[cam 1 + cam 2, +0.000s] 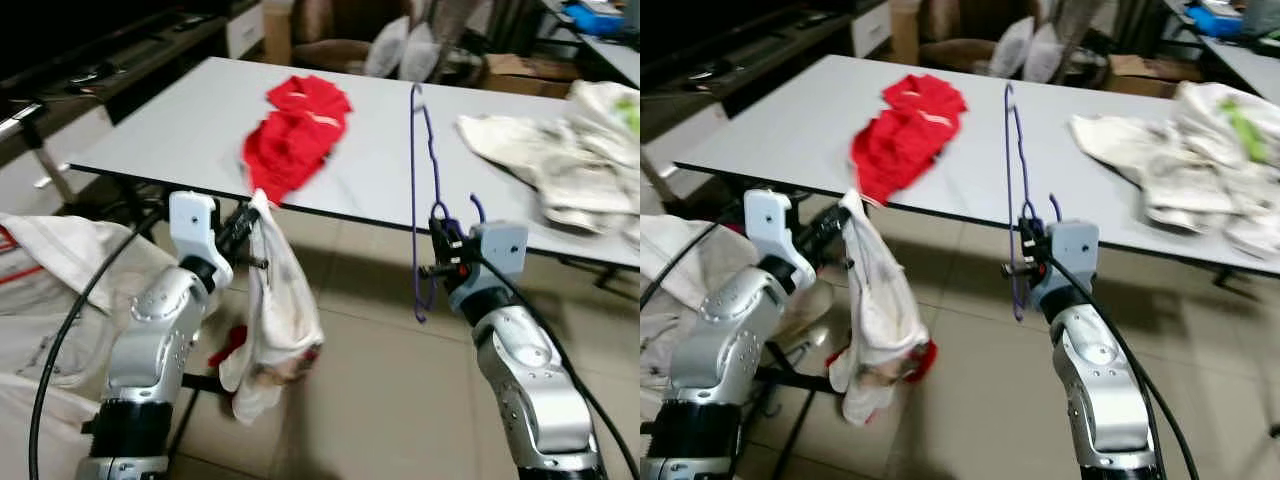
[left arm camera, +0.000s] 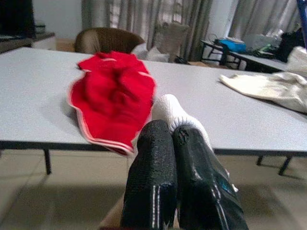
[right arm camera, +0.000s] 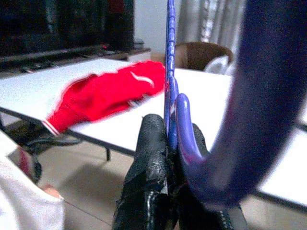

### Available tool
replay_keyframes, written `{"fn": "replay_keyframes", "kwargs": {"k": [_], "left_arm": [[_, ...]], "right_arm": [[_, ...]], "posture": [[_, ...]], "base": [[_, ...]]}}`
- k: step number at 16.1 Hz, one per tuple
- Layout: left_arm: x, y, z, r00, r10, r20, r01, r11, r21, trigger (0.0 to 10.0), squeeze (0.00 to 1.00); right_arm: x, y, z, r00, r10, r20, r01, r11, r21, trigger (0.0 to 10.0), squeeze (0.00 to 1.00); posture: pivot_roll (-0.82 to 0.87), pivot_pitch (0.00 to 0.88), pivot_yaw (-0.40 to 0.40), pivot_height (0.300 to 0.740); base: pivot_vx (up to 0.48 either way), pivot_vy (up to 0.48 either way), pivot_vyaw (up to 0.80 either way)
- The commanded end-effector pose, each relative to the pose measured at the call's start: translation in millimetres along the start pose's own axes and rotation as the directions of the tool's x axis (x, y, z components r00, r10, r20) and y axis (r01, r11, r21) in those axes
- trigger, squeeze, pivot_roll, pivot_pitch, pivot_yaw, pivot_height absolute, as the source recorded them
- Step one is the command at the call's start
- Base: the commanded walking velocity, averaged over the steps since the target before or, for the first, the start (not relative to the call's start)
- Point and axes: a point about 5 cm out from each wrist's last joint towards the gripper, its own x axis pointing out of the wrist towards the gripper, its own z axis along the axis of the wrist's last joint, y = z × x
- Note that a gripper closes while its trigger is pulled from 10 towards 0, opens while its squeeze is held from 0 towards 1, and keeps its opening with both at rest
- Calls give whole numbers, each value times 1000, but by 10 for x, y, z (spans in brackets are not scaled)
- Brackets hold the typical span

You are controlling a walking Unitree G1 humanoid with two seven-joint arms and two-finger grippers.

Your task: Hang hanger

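White surface (image 1: 180,130) is carrying a red garment (image 1: 295,130); before its near edge, right gripper (image 1: 441,243) is clamping the purple hanger (image 1: 418,200) upright, left gripper (image 1: 243,222) is pinching a white cloth (image 1: 275,310).

My left gripper (image 2: 171,132) pinches a white cloth (image 2: 178,114) between closed black fingers (image 2: 151,177). Beyond lies a grey table (image 2: 38,105) holding a red garment (image 2: 112,91) and cream fabric (image 2: 268,86).

Glossy purple plastic hanger (image 1: 418,200); soft white cloth (image 1: 275,300); matt table (image 1: 170,130).
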Motion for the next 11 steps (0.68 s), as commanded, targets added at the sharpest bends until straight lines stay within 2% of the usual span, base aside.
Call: {"fn": "replay_keyframes", "kwargs": {"k": [1, 6, 9, 11], "left_arm": [[15, 18, 76, 1000, 5, 30, -5, 1000, 3, 10000, 0], [78, -67, 134, 998, -28, 50, 28, 1000, 0, 10000, 0], [106, -80, 168, 997, -30, 69, 30, 1000, -3, 10000, 0], [115, -142, 161, 996, -53, 72, 54, 999, -11, 10000, 0]], "right_arm": [[-16, 19, 49, 1000, 3, -3, -3, 1000, 11, 10000, 0], [5, -55, 101, 999, -50, -8, 50, 999, 1, 10000, 0], [37, -4, 100, 1000, -19, -18, 20, 998, 51, 10000, 0], [11, -40, 79, 999, -19, -33, 20, 999, 27, 10000, 0]], "posture": [[-201, 0, -3, 740], [-179, 0, -10, 740], [-173, 0, -22, 740], [-182, 0, -11, 740]], "base": [[428, 0, 0], [427, 0, 0], [424, 0, -769], [426, 0, 0]]}}
